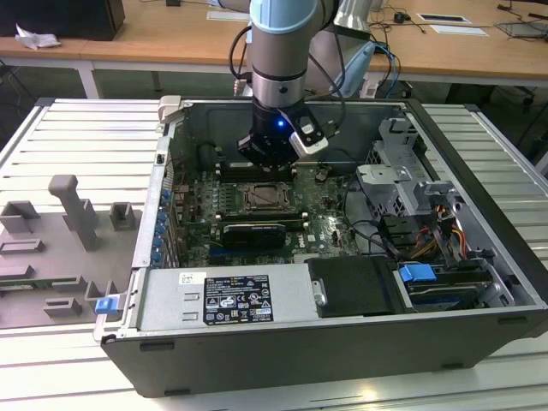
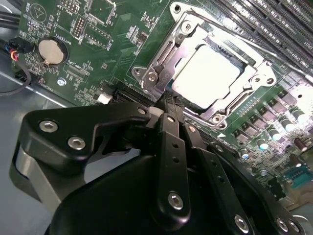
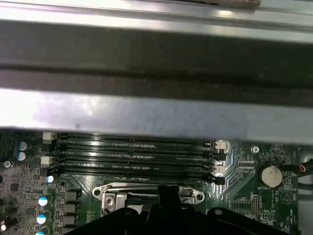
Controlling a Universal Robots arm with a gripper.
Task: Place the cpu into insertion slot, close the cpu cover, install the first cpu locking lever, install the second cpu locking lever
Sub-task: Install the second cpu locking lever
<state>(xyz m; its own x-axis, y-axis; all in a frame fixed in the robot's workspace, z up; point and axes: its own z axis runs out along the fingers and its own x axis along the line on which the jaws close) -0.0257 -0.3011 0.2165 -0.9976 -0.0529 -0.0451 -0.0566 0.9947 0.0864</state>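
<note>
The cpu [image 2: 208, 73], a pale square chip, lies in the insertion slot [image 2: 146, 73], whose silver frame sits among green board. The cpu cover [image 2: 254, 78] lies flat around the chip, which shows through its window. My gripper [image 2: 168, 102] hangs low by the middle of one side of the socket, its black fingers [image 2: 171, 142] shut together with nothing seen between them. A silver locking lever [image 2: 159, 73] runs along the frame edge right by the tips. In the exterior view my gripper [image 1: 270, 158] is just behind the insertion slot [image 1: 261, 197]. The first wrist view has the cover's edge [image 3: 146, 190] above my gripper [image 3: 166, 196].
The open computer case [image 1: 479, 163] walls in the board. Long memory slots [image 3: 132, 156] flank the socket and a black expansion card [image 1: 253, 233] lies in front of it. A labelled grey box [image 1: 223, 295] and drive bays [image 1: 402, 184] crowd the front and right. Grey fixtures [image 1: 77, 214] stand outside.
</note>
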